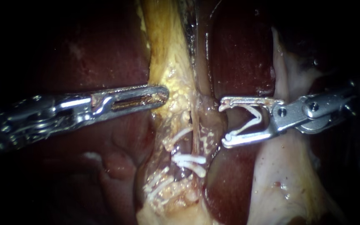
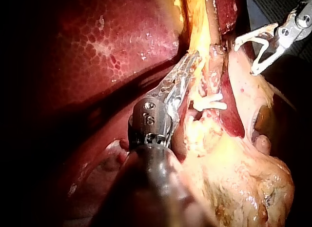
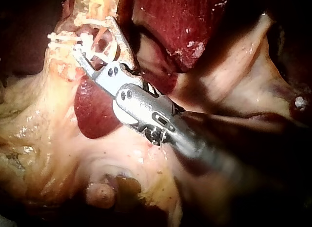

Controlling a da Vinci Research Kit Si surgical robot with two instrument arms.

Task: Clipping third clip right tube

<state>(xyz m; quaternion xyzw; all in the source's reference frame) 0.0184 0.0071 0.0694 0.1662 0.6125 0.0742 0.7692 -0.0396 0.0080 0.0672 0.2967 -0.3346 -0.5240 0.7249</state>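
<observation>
Right tube (image 1: 210, 118): brownish and glistening, runs down the middle of the endoscope view between the yellow fatty tissue (image 1: 167, 54) and the dark red liver (image 1: 238, 54). It shows in the left wrist view too (image 2: 213, 27), beside the fat strip.

Open clip (image 1: 251, 121): white, V-shaped, seated in the right instrument (image 1: 225, 123). Its mouth faces the right tube. The tips are just beside the tube on the liver side, and the tube is not between them. The jaws stand wide apart, each one gripping a leg of the open clip from the outside. The left wrist view shows the same: right instrument (image 2: 245, 57) with the spread clip (image 2: 261, 51), clear of the tube.

Set clips (image 1: 190, 161): two white ones lie close together across the tissue further down the right tube from the open clip. More white clips (image 1: 159, 185) sit on the fat side of the tube, and one more (image 1: 178, 135) lies nearer the jaws' level. Cannot tell from here exactly which tube each one crosses. Clips also show in the left wrist view (image 2: 209, 102), just beside the left instrument's tip.

Left instrument (image 1: 163, 93): long slotted jaws, clenched, tips pinching the edge of the fatty tissue on the far side of the right tube from the clip. In the left wrist view (image 2: 190, 63) the jaws lie along the fat strip.

Pale tissue sheet (image 1: 280, 175): behind and under the right instrument, beyond the liver from the tube. In the right wrist view the right instrument's tip (image 3: 80, 53) is in plain view; white clips show just ahead of it.
</observation>
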